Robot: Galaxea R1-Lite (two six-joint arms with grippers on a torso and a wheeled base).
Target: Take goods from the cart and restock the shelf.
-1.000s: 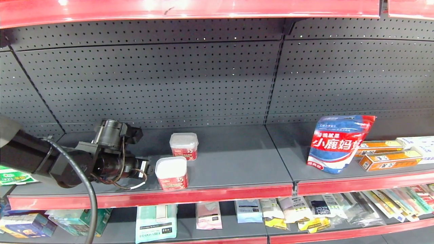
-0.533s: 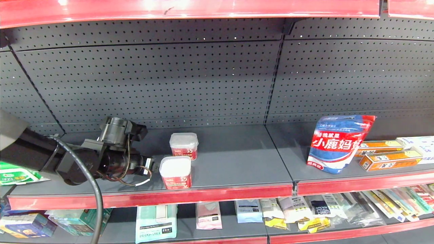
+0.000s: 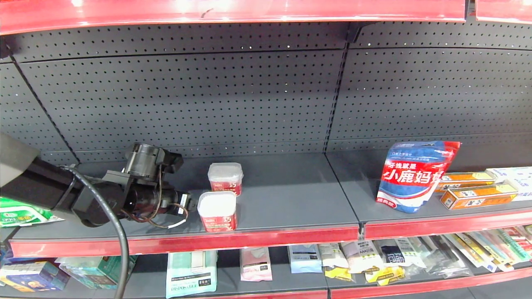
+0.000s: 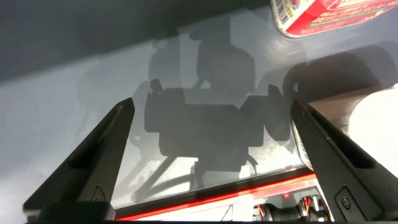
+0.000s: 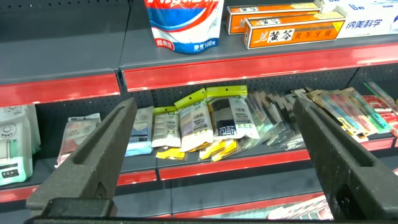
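Two small white tubs with red labels stand on the grey middle shelf. The back tub is farther in; the front tub stands upright near the red front edge. My left arm lies along the shelf with its wrist end right beside the front tub. My left gripper is open over bare shelf with nothing between its fingers. The front tub sits just outside one finger, and the back tub lies beyond. My right gripper is open and empty, facing the lower shelves.
A blue and red pouch stands on the shelf's right section, with orange boxes beside it. Hanging packets fill the lower shelf. Green packs lie at the far left. Bare shelf lies between tubs and pouch.
My left arm has slid right along the shelf, and the front tub has shifted right with it and now stands upright beside the back tub's front.
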